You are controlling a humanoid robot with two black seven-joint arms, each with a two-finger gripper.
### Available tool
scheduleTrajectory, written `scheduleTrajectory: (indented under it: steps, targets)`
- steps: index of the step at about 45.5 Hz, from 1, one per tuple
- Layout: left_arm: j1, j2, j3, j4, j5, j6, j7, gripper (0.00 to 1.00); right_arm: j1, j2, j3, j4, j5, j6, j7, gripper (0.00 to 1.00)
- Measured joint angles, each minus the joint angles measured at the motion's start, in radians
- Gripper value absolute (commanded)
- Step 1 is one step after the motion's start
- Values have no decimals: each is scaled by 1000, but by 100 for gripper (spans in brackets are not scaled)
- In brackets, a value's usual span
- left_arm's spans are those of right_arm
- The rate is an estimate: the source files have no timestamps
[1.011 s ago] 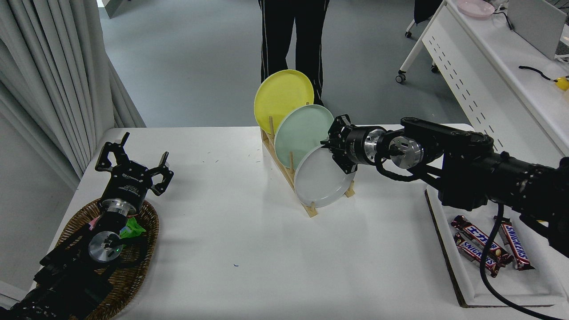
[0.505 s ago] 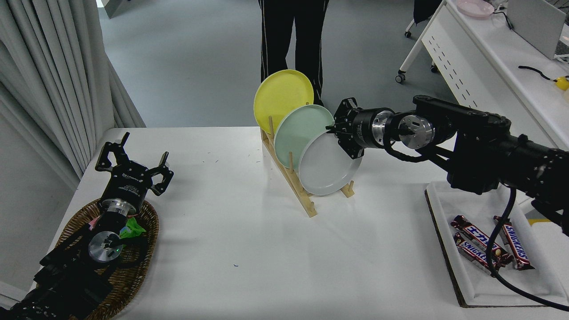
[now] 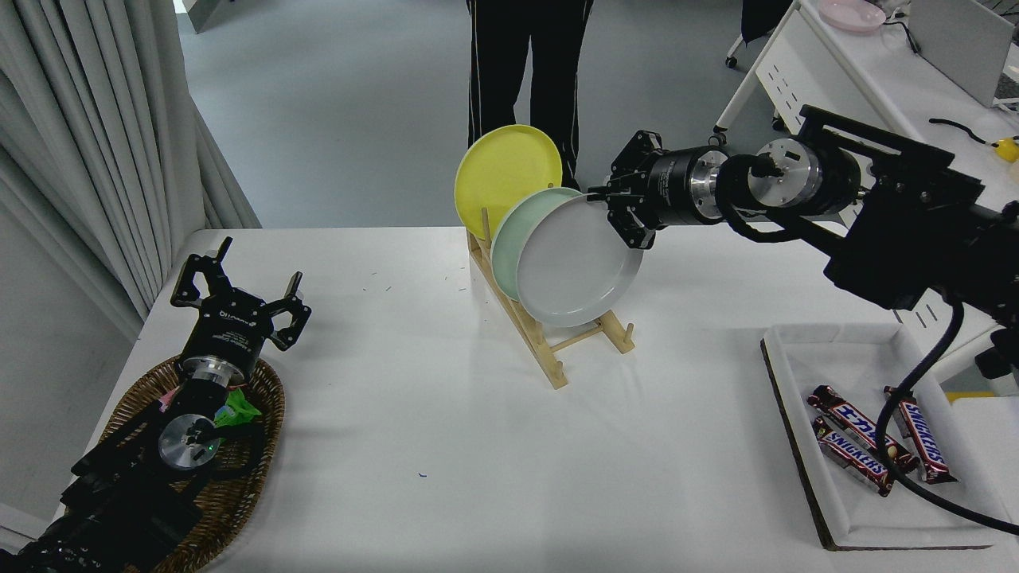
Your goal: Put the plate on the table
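Note:
The pale grey-white plate [image 3: 575,261] hangs upright in the air, lifted out of the wooden rack [image 3: 549,344], its face turned to the camera. My right gripper [image 3: 611,208] is shut on its upper right rim. The plate partly hides the mint green plate [image 3: 509,237], which stands in the rack behind it with the yellow plate [image 3: 501,175] further back. The white table [image 3: 446,446] lies below. My left gripper [image 3: 239,294] is open and parked at the lower left.
A wicker basket [image 3: 247,446] with wrapped items lies under the left arm. A white tray [image 3: 796,374] with candy bars [image 3: 860,446] sits at the right. A person's legs [image 3: 525,64] stand beyond the far edge. A white perforated desk [image 3: 860,143] is at the upper right.
My right gripper has risen up and back with the grey-white plate, lifting it out of the rack's front slot. The left arm has not moved.

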Motion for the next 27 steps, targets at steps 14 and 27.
scheduleTrajectory:
  steps: [14,27]
  targets:
    - [0,0,0,0,0,0,0,100,-24,-2,61,61,144,-194,-11,0]
    - [0,0,0,0,0,1,0,100,-82,-18,138,225,202,-481,-13,0]
